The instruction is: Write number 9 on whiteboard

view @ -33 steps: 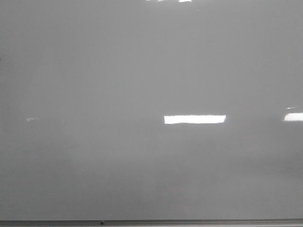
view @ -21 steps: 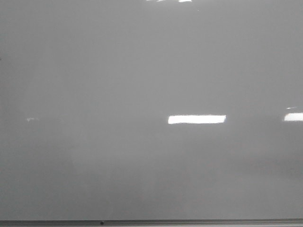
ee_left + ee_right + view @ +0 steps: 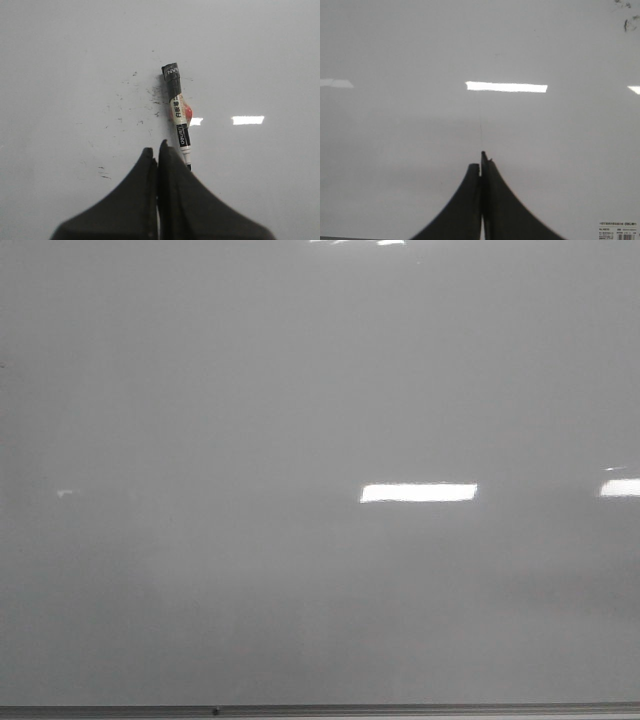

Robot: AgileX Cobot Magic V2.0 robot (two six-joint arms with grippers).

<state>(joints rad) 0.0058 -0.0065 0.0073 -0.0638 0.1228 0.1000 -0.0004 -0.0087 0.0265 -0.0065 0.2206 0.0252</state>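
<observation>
The whiteboard (image 3: 300, 390) fills the front view, pale grey and glossy; no number 9 shows on it in any view. Neither gripper shows in the front view. In the left wrist view, a black-and-white marker (image 3: 177, 117) with a black cap lies on the whiteboard (image 3: 75, 60). My left gripper (image 3: 156, 148) is shut and holds nothing. The marker's near end runs behind the outer side of one finger, outside the jaws. My right gripper (image 3: 481, 161) is shut and empty over the bare whiteboard (image 3: 395, 50).
A thin metal edge strip (image 3: 320, 710) runs along the board's lower edge. Bright rectangular light reflections (image 3: 418, 493) lie on the board. Faint black smudges (image 3: 131, 95) sit near the marker. A small printed label (image 3: 617, 231) is at a corner.
The left end of the middle light reflection in the front view has drawn in a little to the right. Nothing else has visibly changed.
</observation>
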